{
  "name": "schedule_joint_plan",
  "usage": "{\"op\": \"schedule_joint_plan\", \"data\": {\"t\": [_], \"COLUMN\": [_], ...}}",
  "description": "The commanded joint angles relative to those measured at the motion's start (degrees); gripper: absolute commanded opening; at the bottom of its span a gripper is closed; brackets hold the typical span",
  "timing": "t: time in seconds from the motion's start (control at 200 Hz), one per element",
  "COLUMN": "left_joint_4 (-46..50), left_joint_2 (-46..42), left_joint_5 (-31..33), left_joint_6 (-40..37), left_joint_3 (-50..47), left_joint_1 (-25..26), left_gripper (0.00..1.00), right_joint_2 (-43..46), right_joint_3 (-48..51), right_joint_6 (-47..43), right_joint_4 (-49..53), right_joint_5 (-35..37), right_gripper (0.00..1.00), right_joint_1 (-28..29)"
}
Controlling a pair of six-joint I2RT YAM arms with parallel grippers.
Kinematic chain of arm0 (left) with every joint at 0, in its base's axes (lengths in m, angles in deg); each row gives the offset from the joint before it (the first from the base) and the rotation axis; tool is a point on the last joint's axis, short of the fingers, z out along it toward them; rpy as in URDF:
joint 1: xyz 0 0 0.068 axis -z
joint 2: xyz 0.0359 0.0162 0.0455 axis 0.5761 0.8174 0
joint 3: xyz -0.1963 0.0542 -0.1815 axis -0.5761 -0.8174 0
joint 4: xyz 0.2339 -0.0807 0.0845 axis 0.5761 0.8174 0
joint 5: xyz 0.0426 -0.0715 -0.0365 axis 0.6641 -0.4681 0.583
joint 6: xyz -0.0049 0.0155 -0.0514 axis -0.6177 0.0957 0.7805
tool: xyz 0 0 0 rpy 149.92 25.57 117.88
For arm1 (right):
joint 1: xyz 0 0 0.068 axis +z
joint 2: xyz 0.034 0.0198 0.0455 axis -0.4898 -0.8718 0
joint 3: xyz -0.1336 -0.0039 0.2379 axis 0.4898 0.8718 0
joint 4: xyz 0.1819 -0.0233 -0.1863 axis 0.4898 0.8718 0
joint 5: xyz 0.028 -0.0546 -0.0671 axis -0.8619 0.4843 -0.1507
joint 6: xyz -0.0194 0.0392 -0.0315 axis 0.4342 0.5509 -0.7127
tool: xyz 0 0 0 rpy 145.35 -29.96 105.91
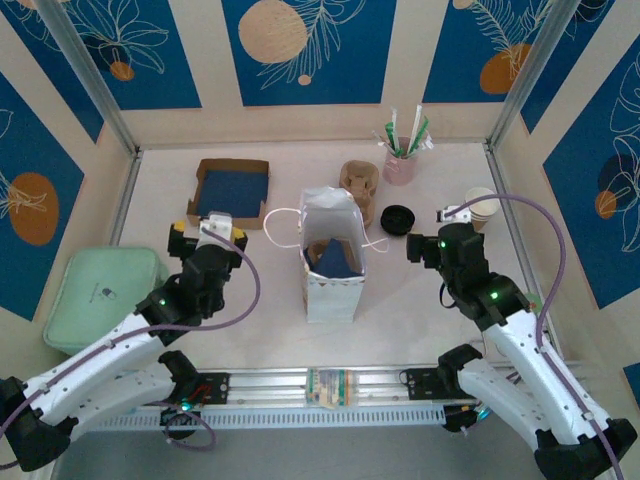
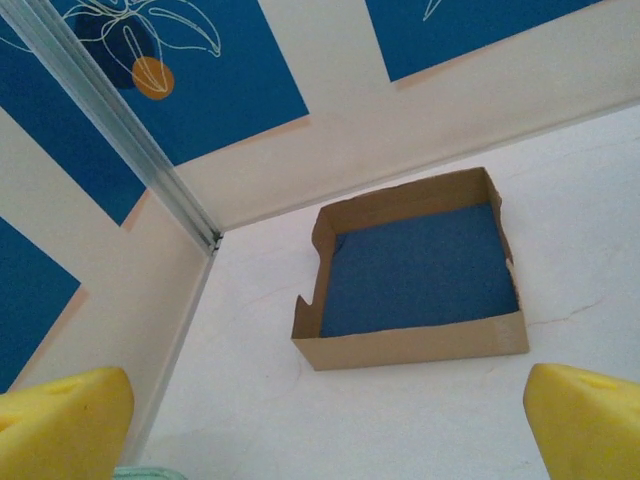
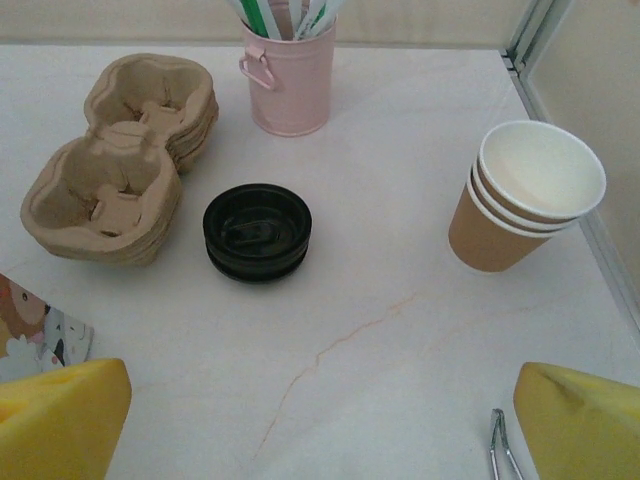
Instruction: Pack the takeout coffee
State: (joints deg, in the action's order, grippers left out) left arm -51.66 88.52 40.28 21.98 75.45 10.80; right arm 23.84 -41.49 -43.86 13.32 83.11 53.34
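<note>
White paper bag (image 1: pixel 331 262) upright, mouth up, on pale marbled desk (image 1: pixel 420 300); blue-and-cream walls (image 1: pixel 150 50). Left hand (image 2: pixel 322 420), right hand (image 3: pixel 320 420) spread.

Possibly a piece of blue cloth or paper: a dark bluish shape low inside the upright, open-mouthed white paper bag (image 1: pixel 332 290) at the middle of the table (image 1: pixel 250 300), too shadowed to tell for certain.
</note>
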Motion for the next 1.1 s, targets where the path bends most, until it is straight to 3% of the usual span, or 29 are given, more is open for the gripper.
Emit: {"op": "schedule_joint_plan", "data": {"t": [0.0,0.305,0.976,1.096], "left_joint_4": [-4.3,-9.0,-9.7,-10.0], "left_joint_2": [0.3,1.7,0.3,0.3], "left_joint_5": [1.9,2.4,6.0,6.3], "left_joint_6": [-1.3,-0.4,2.6,1.6], "left_joint_3": [-2.9,-9.5,-16.4,-16.6], "left_joint_1": [-0.5,-0.5,-0.5,-0.5], "left_gripper": [1.0,1.0,1.0,1.0], "right_joint_2": [3.1,6.7,7.4,8.8], "right_joint_3": [3.0,9.5,17.4,18.8], "right_joint_6": [-0.6,-1.3,0.6,-1.1], "right_joint_4": [-5.8,-8.5,-9.3,-10.8], "right_joint_5": [-1.6,-2.0,3.7,1.4], "right_gripper": [0.99,0.99,0.99,0.99], "right_joint_1": [-0.3,-0.5,-0.5,-0.5]}}
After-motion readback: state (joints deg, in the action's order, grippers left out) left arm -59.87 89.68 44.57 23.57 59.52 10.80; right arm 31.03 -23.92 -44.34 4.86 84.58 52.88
